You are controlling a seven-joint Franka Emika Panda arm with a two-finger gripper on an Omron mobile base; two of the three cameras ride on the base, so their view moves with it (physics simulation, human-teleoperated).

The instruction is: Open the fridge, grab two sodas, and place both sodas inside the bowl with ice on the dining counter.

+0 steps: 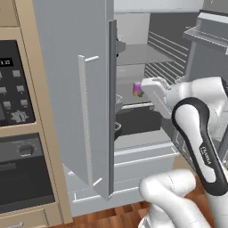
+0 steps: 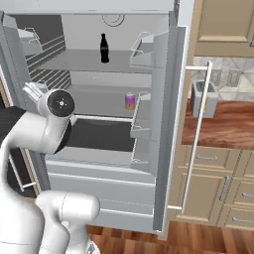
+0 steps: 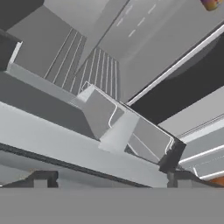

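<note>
The fridge (image 2: 99, 94) stands with both doors swung wide, its grey shelves showing. A dark soda bottle (image 2: 104, 48) is upright on the upper shelf. A purple soda can (image 1: 137, 88) (image 2: 130, 101) sits on the middle shelf, and its edge peeks into the hand view's top right corner (image 3: 211, 3). My white hand (image 1: 155, 91) reaches into the fridge at middle-shelf height, well left of the can and apart from it. The gripper (image 3: 109, 177) is open and holds nothing, looking at the left door's shelf bin (image 3: 113, 122). The bowl and the dining counter are out of view.
The left fridge door (image 1: 71, 89) with its long bar handle juts toward me beside black built-in ovens (image 1: 18, 133). The right door (image 2: 166, 124) stands open before a wall counter (image 2: 223, 124) carrying a toaster (image 2: 203, 98), with tan drawers below.
</note>
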